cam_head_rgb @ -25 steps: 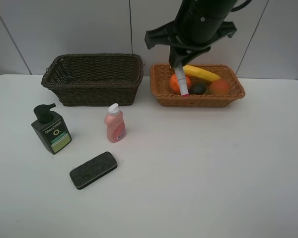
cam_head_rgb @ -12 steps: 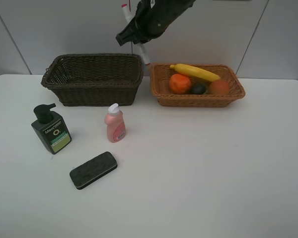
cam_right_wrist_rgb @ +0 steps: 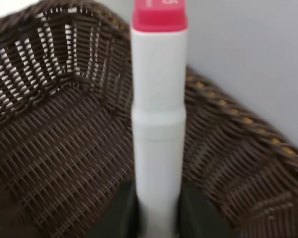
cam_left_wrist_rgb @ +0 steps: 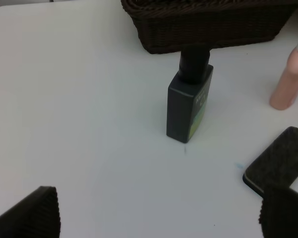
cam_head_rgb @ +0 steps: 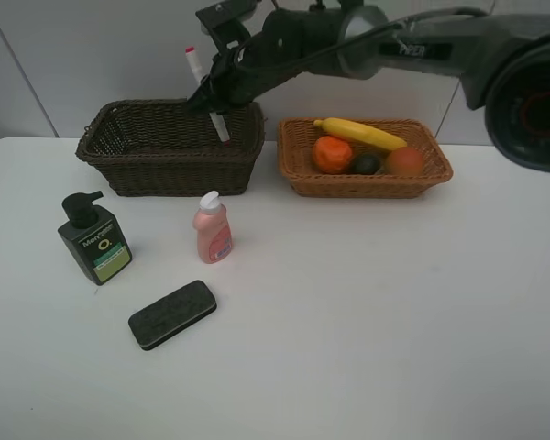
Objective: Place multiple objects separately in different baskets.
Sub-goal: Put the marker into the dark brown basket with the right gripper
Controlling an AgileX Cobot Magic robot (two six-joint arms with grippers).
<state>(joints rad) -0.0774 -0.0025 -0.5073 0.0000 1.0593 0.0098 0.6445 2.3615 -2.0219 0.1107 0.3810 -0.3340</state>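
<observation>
— Where is the white marker (cam_head_rgb: 194, 69) being held at this point?

— It is being pinched by the right gripper (cam_head_rgb: 209, 99), whose jaws are being pressed together on the barrel. The arm is being stretched across the middle, so the marker is hanging over the dark brown basket (cam_head_rgb: 165, 170), above the end next to the light basket (cam_head_rgb: 367, 186).

— And how is its long axis being carried?

— Tilted, though closer to upright than to flat. The pink cap is pointing up and leftward in the high view, the plain end down toward the basket's inside. The basket is lying directly beneath the gripper, so what is being called for next is judged to be a lowering and a letting-go — not a sideways carry.

— Which arm is being counted the nearer?

— The right one, since the marker is in its grasp. The left gripper (cam_left_wrist_rgb: 159, 218) is being held spread wide with nothing between its fingers, high over the table (cam_left_wrist_rgb: 79, 99), with the pump bottle (cam_left_wrist_rgb: 188, 106), the pink bottle (cam_left_wrist_rgb: 288, 84) and the eraser (cam_left_wrist_rgb: 278, 163) before it.

— What is being shown by one view and withheld by another?

— In the right wrist view dark weave is being seen on both sides of the barrel, which is placing the marker over the basket's inside rather than its rim. The height above the floor is not being given there. In the high view the tilt is being shown, but the left gripper is not.
</observation>
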